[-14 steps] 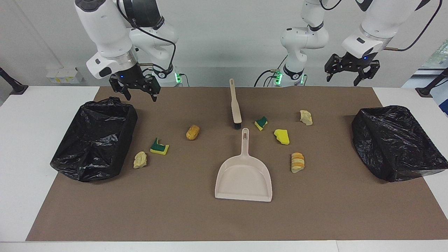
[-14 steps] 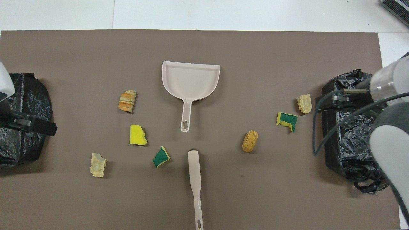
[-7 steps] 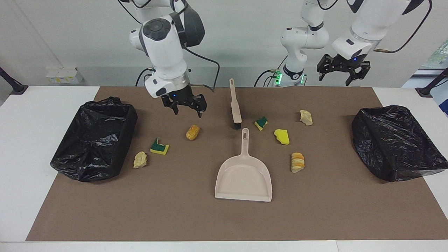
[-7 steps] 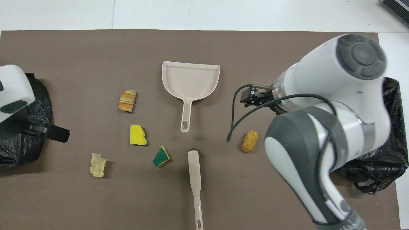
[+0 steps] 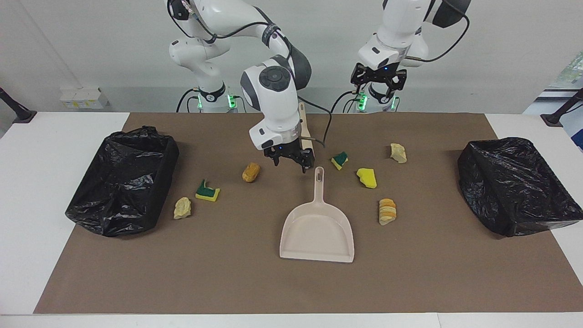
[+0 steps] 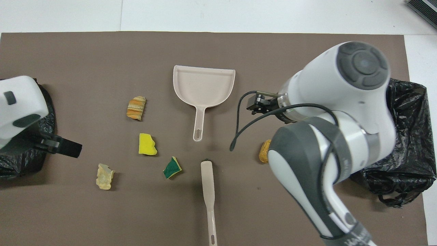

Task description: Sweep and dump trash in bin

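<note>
Seven scraps of trash lie on the brown mat [image 5: 227,282] that covers the worktop [image 5: 27,191]: two green-and-yellow sponge bits [image 5: 207,191] [image 5: 340,160], one yellow foam wedge [image 5: 367,177], two tan bread-like chunks [image 5: 251,172] [image 5: 387,211] and two pale lumps [image 5: 182,207] [image 5: 398,152]. Three scraps sit toward the right arm's end, four toward the left arm's end. None is in either bin.

Two bins lined with black bags stand on the worktop, one at the right arm's end [image 5: 123,180] and one at the left arm's end [image 5: 514,184].

One beige dustpan [image 5: 317,228] lies mid-mat, its handle pointing toward the robots. One beige brush [image 6: 208,191] lies nearer to the robots than the dustpan, its bristle end just beside the tip of the dustpan handle but not touching it.

Two tools are in view. The right tool [image 5: 289,160] hangs well above the mat beside the brush's bristle end, between the nearer bread-like chunk and the dustpan handle, fingers spread apart and holding nothing. The left tool [image 5: 377,84] is raised over the robots' edge of the worktop, fingers also spread and empty.

Change from one second earlier: the right tool has travelled from above the bin at its own end to the brush, and the left tool has swung from above its end of the worktop toward the middle. All scraps, the dustpan, the brush and both bins are unmoved.
</note>
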`<action>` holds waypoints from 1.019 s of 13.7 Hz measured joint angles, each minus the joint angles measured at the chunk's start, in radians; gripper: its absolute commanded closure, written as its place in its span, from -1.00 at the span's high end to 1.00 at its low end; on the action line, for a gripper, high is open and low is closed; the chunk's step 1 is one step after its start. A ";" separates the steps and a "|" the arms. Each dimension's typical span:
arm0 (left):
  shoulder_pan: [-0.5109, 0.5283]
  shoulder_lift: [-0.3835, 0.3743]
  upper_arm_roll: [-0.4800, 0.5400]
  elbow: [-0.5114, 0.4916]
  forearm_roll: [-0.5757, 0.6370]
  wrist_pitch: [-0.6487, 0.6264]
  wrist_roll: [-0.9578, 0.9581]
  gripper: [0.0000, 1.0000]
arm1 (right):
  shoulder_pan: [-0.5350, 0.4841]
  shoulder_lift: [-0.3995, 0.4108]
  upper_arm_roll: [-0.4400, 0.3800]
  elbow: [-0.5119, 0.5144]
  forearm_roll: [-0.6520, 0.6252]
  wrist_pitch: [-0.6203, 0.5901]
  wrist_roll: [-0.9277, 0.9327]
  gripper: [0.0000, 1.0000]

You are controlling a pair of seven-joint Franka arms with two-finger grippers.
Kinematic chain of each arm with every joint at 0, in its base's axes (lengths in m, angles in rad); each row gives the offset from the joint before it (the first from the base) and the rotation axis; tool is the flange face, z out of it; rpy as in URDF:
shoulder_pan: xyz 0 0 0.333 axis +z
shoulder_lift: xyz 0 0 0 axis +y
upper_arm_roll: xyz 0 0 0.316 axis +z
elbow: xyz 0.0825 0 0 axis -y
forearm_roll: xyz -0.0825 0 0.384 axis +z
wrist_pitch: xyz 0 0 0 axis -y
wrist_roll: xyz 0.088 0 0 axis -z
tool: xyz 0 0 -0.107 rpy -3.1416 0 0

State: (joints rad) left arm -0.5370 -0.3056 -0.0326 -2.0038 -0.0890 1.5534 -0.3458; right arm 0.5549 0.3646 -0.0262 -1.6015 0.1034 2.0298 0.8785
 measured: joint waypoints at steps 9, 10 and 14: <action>-0.366 0.016 -0.002 -0.279 -0.017 0.380 -0.433 1.00 | 0.046 0.189 0.001 0.163 0.075 0.051 0.021 1.00; -0.388 0.034 -0.002 -0.310 -0.018 0.428 -0.458 1.00 | 0.053 0.200 0.001 0.177 0.070 0.046 0.021 1.00; -0.443 0.106 -0.002 -0.396 -0.020 0.606 -0.511 1.00 | 0.095 0.225 0.002 0.190 -0.010 0.002 0.020 0.91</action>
State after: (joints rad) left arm -0.9802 -0.1997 -0.0344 -2.4002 -0.1085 2.1595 -0.8566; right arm 0.6502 0.5898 -0.0238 -1.4116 0.0932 2.0318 0.8989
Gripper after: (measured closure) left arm 0.000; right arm 0.004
